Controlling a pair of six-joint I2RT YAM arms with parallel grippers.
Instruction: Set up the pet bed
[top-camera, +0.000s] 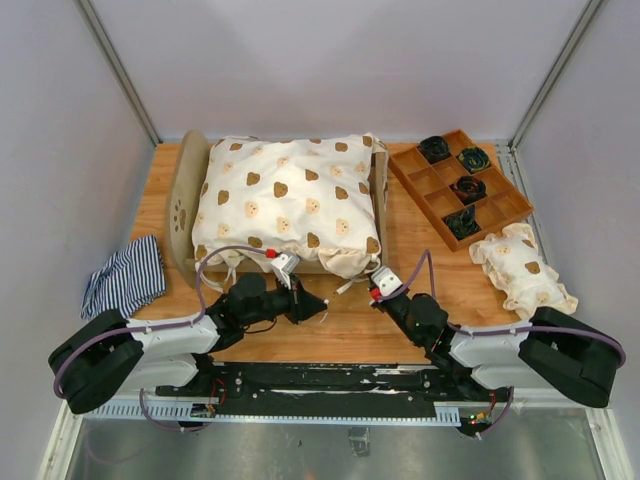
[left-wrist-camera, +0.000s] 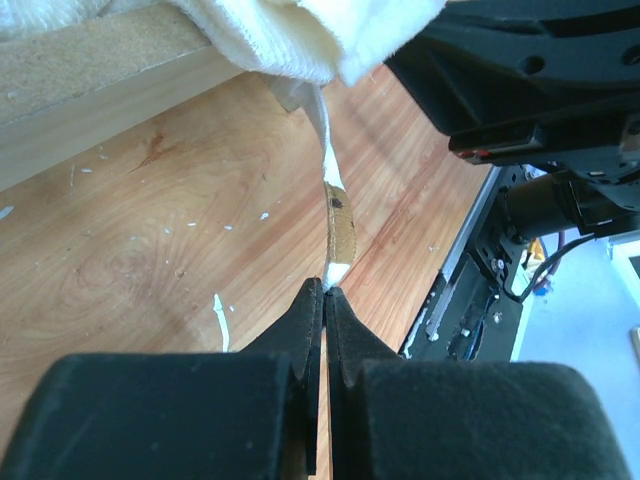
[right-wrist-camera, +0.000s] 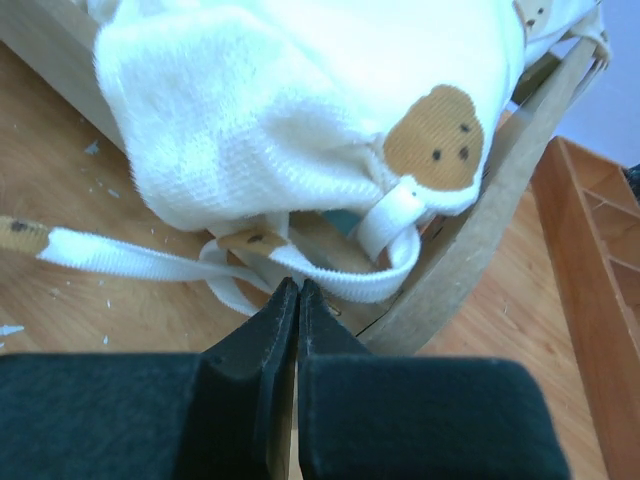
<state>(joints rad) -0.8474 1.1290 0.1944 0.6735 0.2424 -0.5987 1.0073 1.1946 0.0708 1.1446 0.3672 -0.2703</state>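
The pet bed (top-camera: 183, 205) stands at the back left of the table, its plywood frame (left-wrist-camera: 90, 80) (right-wrist-camera: 480, 250) covered by a cream bear-print cushion (top-camera: 290, 200) (right-wrist-camera: 300, 100). White tie straps hang from the cushion's near corners. My left gripper (top-camera: 318, 303) (left-wrist-camera: 325, 290) is shut on the tip of one strap (left-wrist-camera: 340, 225), which runs taut up to the cushion (left-wrist-camera: 300, 40). My right gripper (top-camera: 376, 292) (right-wrist-camera: 299, 285) is shut at the near right corner, its tips against a strap loop (right-wrist-camera: 380, 285). Whether the loop is pinched does not show.
A brown compartment tray (top-camera: 412, 180) (right-wrist-camera: 590, 250) with dark rolled items (top-camera: 468, 188) sits at the back right. A small bear-print pillow (top-camera: 522, 268) lies near the right arm. A navy striped cloth (top-camera: 125, 275) lies at the left edge.
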